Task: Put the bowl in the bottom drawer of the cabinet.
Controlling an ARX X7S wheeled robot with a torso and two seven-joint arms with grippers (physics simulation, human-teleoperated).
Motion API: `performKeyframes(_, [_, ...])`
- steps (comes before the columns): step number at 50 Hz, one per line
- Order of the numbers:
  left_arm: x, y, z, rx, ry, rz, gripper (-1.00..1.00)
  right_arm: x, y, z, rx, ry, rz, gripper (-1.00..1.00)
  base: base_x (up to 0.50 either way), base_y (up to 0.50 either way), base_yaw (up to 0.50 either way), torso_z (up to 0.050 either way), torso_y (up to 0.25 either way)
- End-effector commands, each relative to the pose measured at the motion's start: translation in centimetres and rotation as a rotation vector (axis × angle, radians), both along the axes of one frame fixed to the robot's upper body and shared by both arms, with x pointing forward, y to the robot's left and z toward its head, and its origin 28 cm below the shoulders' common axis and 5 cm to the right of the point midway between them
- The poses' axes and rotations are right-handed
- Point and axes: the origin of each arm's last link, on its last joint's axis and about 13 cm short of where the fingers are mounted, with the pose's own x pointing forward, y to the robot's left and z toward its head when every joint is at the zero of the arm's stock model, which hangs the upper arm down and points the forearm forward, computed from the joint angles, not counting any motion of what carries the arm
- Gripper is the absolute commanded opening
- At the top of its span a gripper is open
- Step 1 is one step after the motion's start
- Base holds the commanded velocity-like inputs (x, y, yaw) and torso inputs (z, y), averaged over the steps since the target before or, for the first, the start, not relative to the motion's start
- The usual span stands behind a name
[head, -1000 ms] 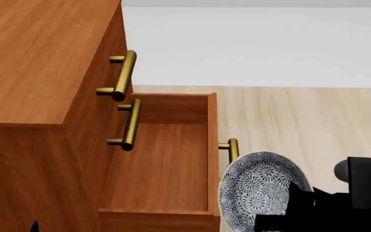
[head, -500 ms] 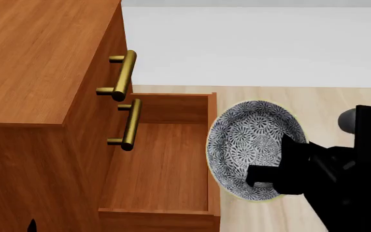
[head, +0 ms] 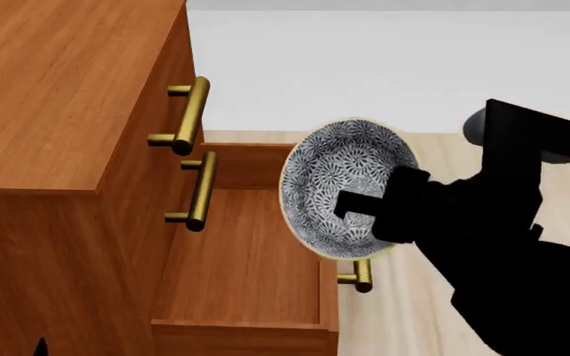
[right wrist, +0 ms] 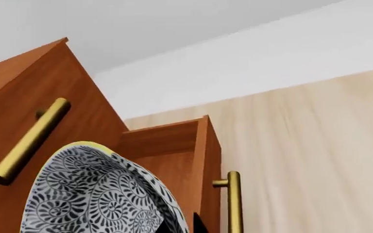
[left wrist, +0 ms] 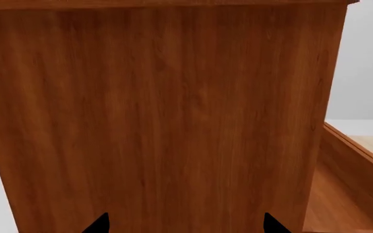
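Observation:
The blue-and-white patterned bowl (head: pixel 340 174) is tipped on edge in the air, its inside facing the cabinet (head: pixel 57 96). It hangs over the front wall of the open bottom drawer (head: pixel 246 259). My right gripper (head: pixel 359 208) is shut on the bowl's rim, one finger lying inside the bowl. The right wrist view shows the bowl (right wrist: pixel 89 194) close up, clamped by my right gripper (right wrist: pixel 185 225), with the drawer's brass handle (right wrist: pixel 234 204) beside it. My left gripper (left wrist: pixel 186 225) stands open, its fingertips (left wrist: pixel 99 224) wide apart, facing the cabinet's flat side (left wrist: pixel 161 111).
Two brass handles (head: pixel 188 115) (head: pixel 201 191) of the shut upper drawers stick out above the open drawer. The bottom drawer's own handle (head: pixel 359 276) juts out below the bowl. Pale wood floor (head: pixel 522 159) and a white wall (head: pixel 384 67) lie beyond.
My right arm has carried the bowl up and to the left, from low beside the drawer's front to above its front wall. The left gripper has moved slightly to the left.

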Motion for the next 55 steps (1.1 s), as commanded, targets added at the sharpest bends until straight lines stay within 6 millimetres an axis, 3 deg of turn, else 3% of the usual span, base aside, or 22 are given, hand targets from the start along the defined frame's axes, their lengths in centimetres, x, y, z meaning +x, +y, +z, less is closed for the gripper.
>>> performKeyframes(1, [-0.2, 0.2, 0.1, -0.005, -0.006, 0.007, 1.00, 3.0, 1.6, 0.6, -0.003, 0.036, 0.015, -1.00, 0.00, 0.00, 0.00, 0.000, 0.000])
performKeyframes(12, [-0.5, 0.2, 0.0, -0.009, -0.007, 0.005, 1.00, 6.6, 3.3, -0.2, -0.029, 0.093, 0.024, -1.00, 0.00, 0.00, 0.00, 0.000, 0.000])
performKeyframes(24, [-0.6, 0.3, 0.0, -0.011, -0.013, 0.008, 1.00, 8.4, 5.3, -1.4, -0.076, 0.131, 0.045, -1.00, 0.00, 0.00, 0.00, 0.000, 0.000])
performKeyframes(47, [-0.6, 0.3, -0.1, -0.012, -0.010, 0.011, 1.00, 11.2, 7.1, -4.1, -0.103, 0.189, 0.050, -1.00, 0.00, 0.00, 0.00, 0.000, 0.001])
performKeyframes(55, [-0.7, 0.4, -0.1, -0.013, -0.008, 0.014, 1.00, 11.2, 7.7, -4.9, -0.104, 0.207, 0.062, -1.00, 0.00, 0.00, 0.00, 0.000, 0.000])
